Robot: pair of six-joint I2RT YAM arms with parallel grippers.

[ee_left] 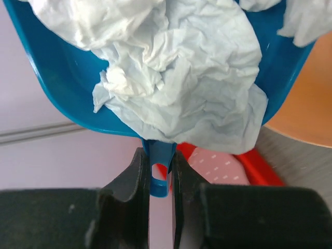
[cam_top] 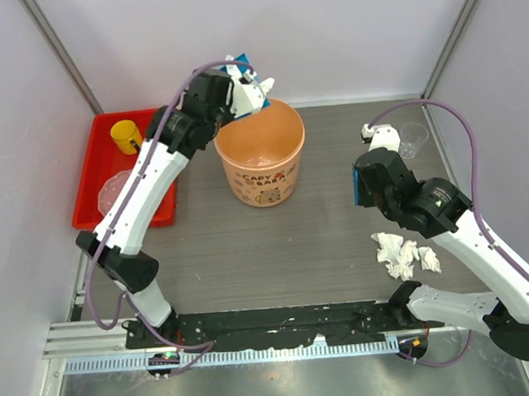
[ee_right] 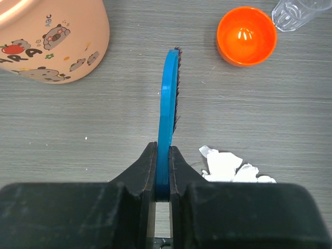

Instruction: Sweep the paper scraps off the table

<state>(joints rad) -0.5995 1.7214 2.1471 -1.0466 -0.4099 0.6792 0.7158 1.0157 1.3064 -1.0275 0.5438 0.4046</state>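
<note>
My left gripper (cam_top: 240, 85) is shut on the handle of a blue dustpan (ee_left: 62, 78), held tilted over the far rim of the orange bucket (cam_top: 260, 162). Crumpled white paper scraps (ee_left: 181, 88) fill the pan. In the left wrist view my left gripper (ee_left: 160, 171) has its jaws clamped on the blue handle. My right gripper (cam_top: 358, 185) is shut on a blue brush (ee_right: 167, 114) and holds it above the table (cam_top: 277, 251). More paper scraps (cam_top: 404, 252) lie on the table near my right arm and show in the right wrist view (ee_right: 223, 166) just right of my gripper (ee_right: 163, 155).
A red tray (cam_top: 93, 181) at the left holds a yellow cup (cam_top: 126, 135) and a pink plate (cam_top: 116, 189). A clear glass (cam_top: 413, 138) and an orange bowl (ee_right: 246, 35) stand at the far right. White walls surround the table.
</note>
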